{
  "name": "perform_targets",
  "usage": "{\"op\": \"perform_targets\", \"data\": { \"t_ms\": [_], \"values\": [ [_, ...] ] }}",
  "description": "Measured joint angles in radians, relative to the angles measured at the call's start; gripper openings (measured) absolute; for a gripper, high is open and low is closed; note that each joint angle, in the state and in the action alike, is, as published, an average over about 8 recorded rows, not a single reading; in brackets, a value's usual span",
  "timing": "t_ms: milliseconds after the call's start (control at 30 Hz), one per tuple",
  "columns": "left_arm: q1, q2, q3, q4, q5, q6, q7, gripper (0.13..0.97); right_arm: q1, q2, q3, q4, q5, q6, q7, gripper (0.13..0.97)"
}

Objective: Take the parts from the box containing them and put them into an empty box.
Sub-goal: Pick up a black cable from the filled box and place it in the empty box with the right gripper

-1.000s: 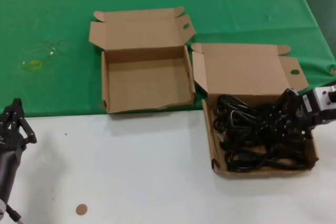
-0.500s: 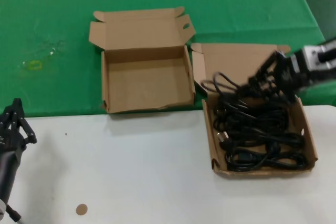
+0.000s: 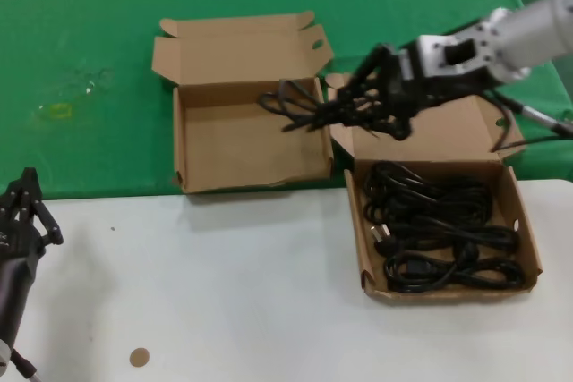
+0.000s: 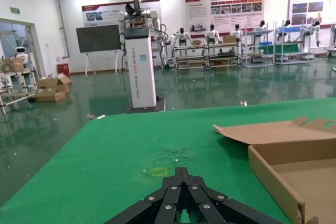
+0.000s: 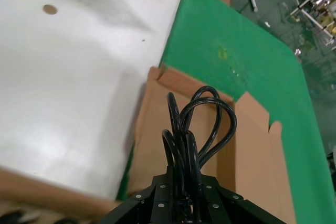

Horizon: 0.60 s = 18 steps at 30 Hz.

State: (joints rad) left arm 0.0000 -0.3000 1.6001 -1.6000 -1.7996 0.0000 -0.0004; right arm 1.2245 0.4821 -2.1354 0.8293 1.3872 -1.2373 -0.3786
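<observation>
Above empty box, right hand gripping cord bundle

Both boxes are plain brown cardboard, matt and unprinted: the empty box shows a smooth inner floor, and the full box has the same dull paper face on its flap. The cords are black, rubbery plastic with a slight sheen; the bundle in the right gripper looks the same. Green cloth, matt and felt-like, covers the far part of the surface; the near part is smooth white. The right arm's casing is pale grey, smooth metal or plastic.
</observation>
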Motion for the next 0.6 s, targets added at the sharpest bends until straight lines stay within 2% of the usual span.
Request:
{"op": "perform_targets", "data": {
  "t_ms": [600],
  "values": [
    [0.0,0.0,0.0,0.0,0.0,0.0,0.0,0.144,0.129,-0.286,-0.021,-0.368,-0.017,0.161,-0.156,0.211]
  ]
}}
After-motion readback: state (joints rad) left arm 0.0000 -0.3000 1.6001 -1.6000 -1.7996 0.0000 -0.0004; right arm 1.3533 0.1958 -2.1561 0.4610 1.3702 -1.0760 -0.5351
